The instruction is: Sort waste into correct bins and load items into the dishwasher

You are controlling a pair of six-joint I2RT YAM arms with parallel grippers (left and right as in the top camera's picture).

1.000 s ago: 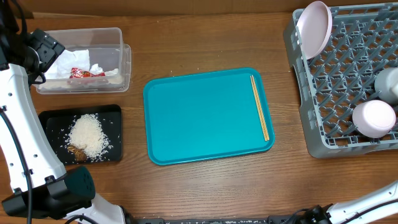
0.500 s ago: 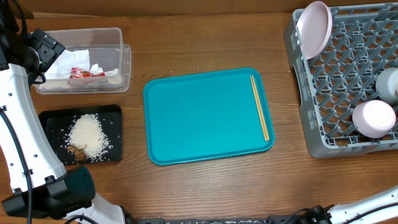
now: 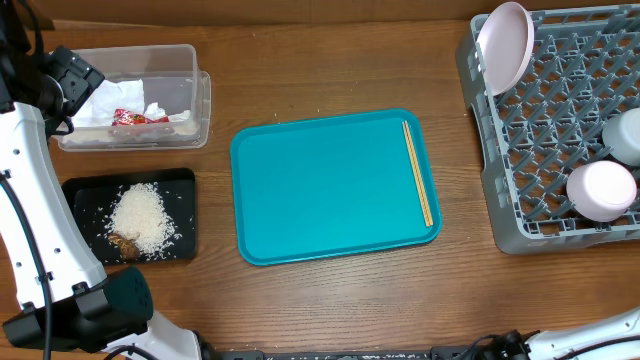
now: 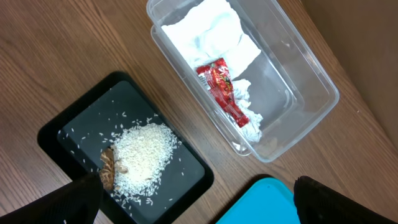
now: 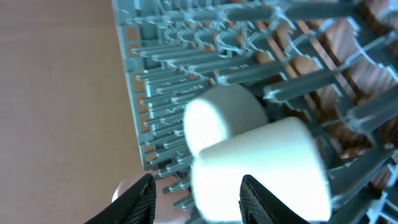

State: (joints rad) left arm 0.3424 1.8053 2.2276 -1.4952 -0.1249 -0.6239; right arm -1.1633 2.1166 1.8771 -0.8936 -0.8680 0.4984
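Observation:
My left gripper (image 4: 205,205) hangs wide open and empty above the clear tub's left end, near the black tray (image 4: 81,130), which holds white rice (image 4: 140,155) and a brown food scrap (image 4: 109,168). Beside it, the clear tub (image 4: 298,87) contains crumpled napkins (image 4: 211,31) and a red wrapper (image 4: 224,90). My right gripper (image 5: 198,180) is over the grey rack (image 3: 560,110), jaws apart, with the white cup (image 5: 249,149) lying on the pegs just beyond them. Its left finger stands clear of the cup. A pale plate (image 3: 505,45) and a pink bowl (image 3: 602,190) sit in the rack. Chopsticks (image 3: 418,172) lie on the teal tray (image 3: 330,190).
The left arm (image 3: 30,180) runs down the table's left edge beside the tub and black tray. The rack fills the right side, with its corner close to the teal tray. Bare wood shows between the trays and along the front.
My right gripper's jaws have spread apart at the cup, which has shifted slightly at the rack's right edge. The left arm and everything else are unmoved.

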